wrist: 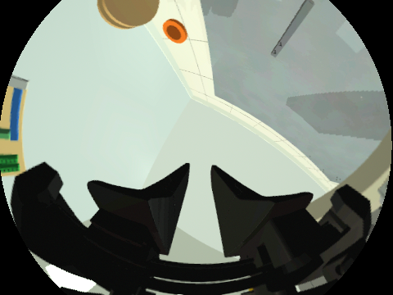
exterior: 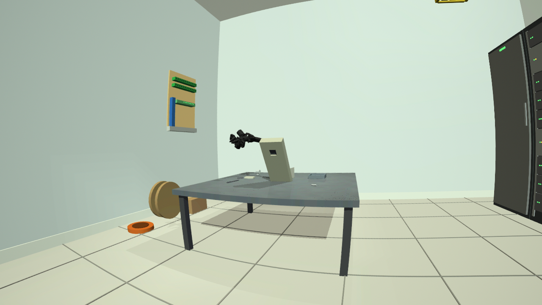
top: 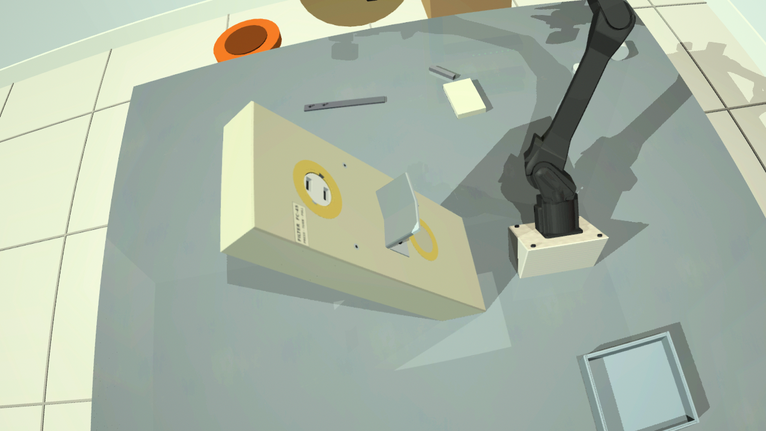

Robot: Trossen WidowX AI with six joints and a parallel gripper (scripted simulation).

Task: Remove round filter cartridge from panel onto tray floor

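Note:
The round white filter cartridge (top: 316, 188) sits in the upper part of the tilted cream service panel (top: 275, 144) (exterior: 279, 163). Its two dark slots face out, inside a yellow ring (top: 335, 200). The pale blue tray (top: 643, 385) (exterior: 317, 176) is empty at the lower right of the top view. My gripper (wrist: 200, 167) (exterior: 232, 141) is partly open with nothing between the fingertips. It is raised in the air, away from the cartridge and the tray, and lies outside the top view. The cartridge does not show in the wrist view.
A bent pale flap (top: 396, 209) stands out from the panel near a second yellow ring (top: 434, 254). A long grey bar (top: 345, 103) (wrist: 292, 29), a short grey bar (top: 443, 72) and a cream block (top: 464, 97) lie behind the panel. My arm's base block (top: 562, 251) stands right of it.

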